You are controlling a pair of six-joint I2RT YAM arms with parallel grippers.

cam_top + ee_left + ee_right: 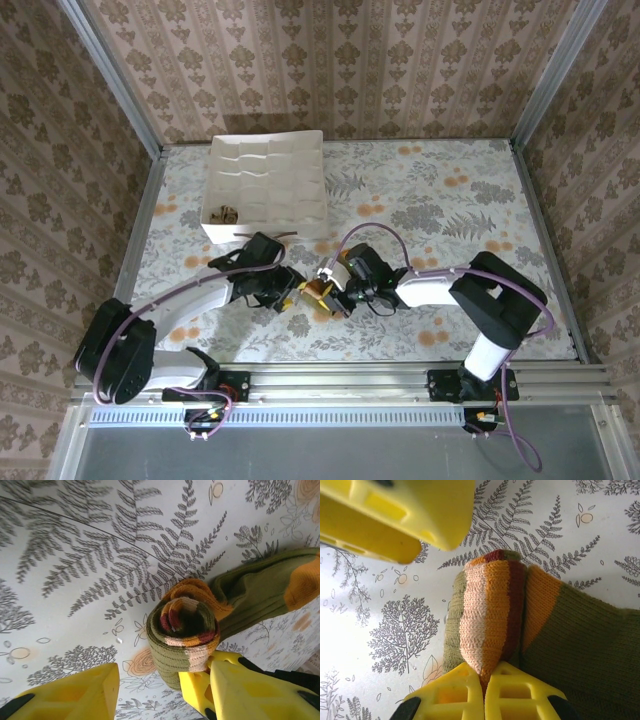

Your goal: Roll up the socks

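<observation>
Pinching olive sock [580, 640] cuff, right jaws shut; left jaws part-open, roll [182, 630] beyond their tips.

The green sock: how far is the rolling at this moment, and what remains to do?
Done: the striped cuff end of the green sock is wound into a roll. In hand: the right pincer is shut on that roll; the left pincer stands open near it. Left: the foot with its orange patch lies unrolled. In the white tray sits something brown, too small to identify.
</observation>
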